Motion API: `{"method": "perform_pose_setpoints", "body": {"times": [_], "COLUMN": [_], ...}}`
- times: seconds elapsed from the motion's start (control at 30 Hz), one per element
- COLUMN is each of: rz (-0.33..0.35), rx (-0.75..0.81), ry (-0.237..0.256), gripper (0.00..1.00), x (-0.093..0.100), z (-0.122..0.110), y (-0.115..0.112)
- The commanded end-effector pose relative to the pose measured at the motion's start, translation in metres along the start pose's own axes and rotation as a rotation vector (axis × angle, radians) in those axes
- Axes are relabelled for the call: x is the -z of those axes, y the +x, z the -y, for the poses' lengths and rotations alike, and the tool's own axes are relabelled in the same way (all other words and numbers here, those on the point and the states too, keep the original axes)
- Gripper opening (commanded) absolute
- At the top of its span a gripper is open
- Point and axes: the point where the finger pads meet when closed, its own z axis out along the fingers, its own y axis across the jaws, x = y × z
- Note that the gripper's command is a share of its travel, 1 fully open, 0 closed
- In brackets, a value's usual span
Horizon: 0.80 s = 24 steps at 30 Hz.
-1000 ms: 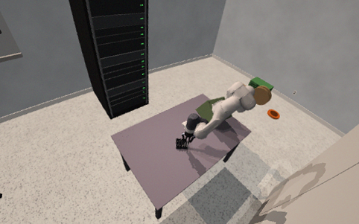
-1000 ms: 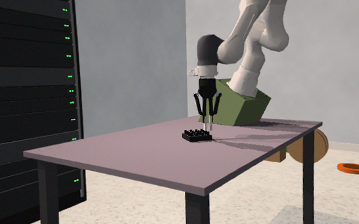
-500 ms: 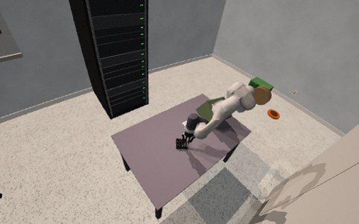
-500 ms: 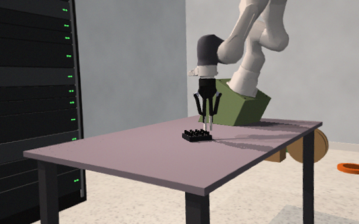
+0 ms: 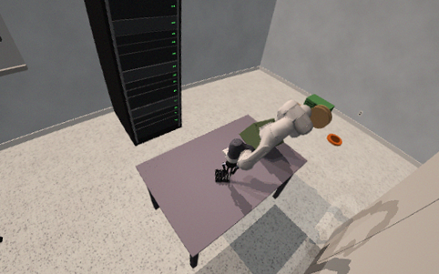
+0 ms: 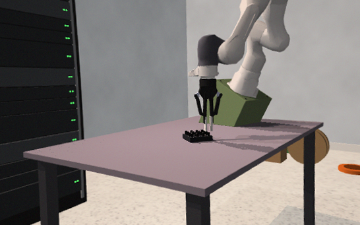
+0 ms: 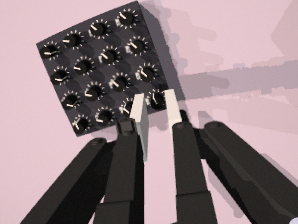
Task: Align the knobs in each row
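The black knob box (image 5: 222, 176) (image 6: 201, 138) (image 7: 90, 79) stands on the table, four rows of four black knobs with white lines and ring marks. In the wrist view it is turned, its printed names on the left of the knobs. My gripper (image 6: 209, 130) (image 7: 156, 106) is open by a narrow gap and empty, pointing down at the box's lower right corner. The corner knob (image 7: 158, 99) shows between the fingertips; its line is unclear. The left finger partly covers the neighbouring knob (image 7: 128, 107). Whether a finger touches anything cannot be told. The socket is not visible.
The mauve table (image 5: 179, 181) (image 6: 135, 164) carries the green arm base (image 5: 254, 132) (image 6: 229, 109) at its back. The arm reaches over from there. A server rack (image 5: 142, 56) (image 6: 29, 103) stands beyond the table. The arm's shadow falls beside the box.
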Motion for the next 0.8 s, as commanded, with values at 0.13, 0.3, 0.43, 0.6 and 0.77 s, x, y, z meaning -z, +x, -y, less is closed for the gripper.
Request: {"method": "perform_pose_setpoints", "body": {"times": [0.13, 0.3, 0.43, 0.6, 0.77], "rz": [0.000, 0.000, 0.000, 0.000, 0.000], "rx": [0.003, 0.003, 0.003, 0.003, 0.003], "ry": [0.001, 0.001, 0.001, 0.001, 0.001], "gripper": [0.12, 0.12, 0.12, 0.12, 0.12], "x": [-0.002, -0.004, -0.008, -0.012, -0.014], "z": [0.000, 0.000, 0.000, 0.000, 0.000], "y": [-0.001, -0.001, -0.001, -0.001, -0.001]}}
